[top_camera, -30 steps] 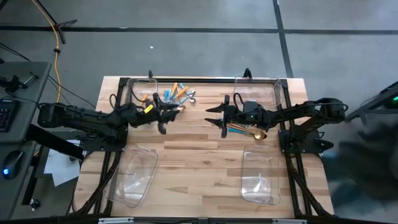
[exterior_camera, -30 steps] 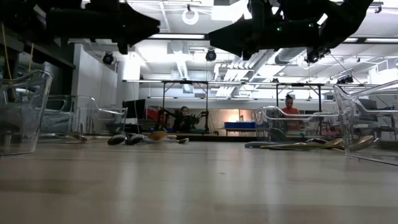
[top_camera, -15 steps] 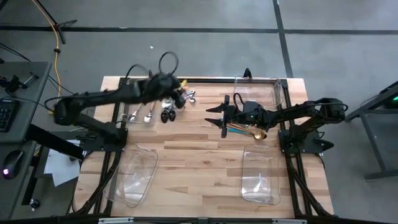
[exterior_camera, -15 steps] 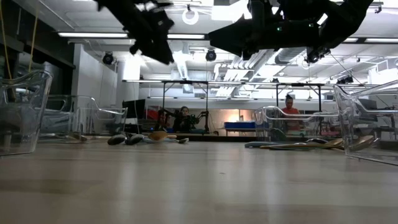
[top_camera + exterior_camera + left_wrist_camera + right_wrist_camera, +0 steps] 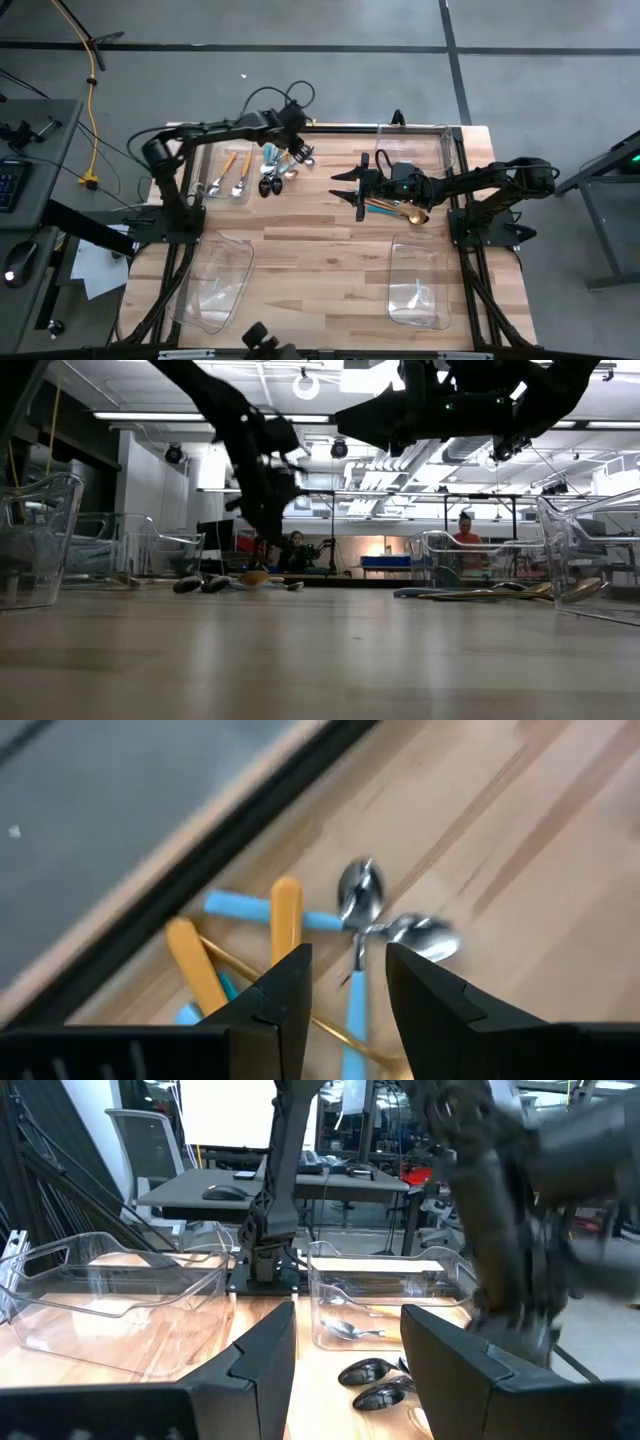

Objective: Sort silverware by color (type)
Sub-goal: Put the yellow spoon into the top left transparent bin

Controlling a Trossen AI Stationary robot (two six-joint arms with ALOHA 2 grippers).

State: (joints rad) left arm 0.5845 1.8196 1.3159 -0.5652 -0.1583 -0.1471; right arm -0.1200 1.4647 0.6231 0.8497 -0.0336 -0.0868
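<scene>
The left pincer [image 5: 297, 141] hovers open, empty, above the orange- and blue-handled silverware pile [image 5: 283, 157] at the wooden surface's [image 5: 320, 250] twelve o'clock; the right pincer [image 5: 347, 187] waits open.

We note a pale matt wood table [image 5: 320, 250], glossy clear plastic bins [image 5: 415, 280], shiny metal spoons [image 5: 360, 895] with smooth plastic-looking orange and light-blue handles, glossy gold cutlery [image 5: 395, 210], and matt black fingers [image 5: 290, 995].

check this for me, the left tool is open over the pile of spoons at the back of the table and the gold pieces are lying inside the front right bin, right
Not quite. The gold pieces lie on the bare wood under the right tool, behind the front right bin, not inside it; the high view shows this. The rest holds: the left tool is open over the pile of spoons at the back of the table.
</scene>
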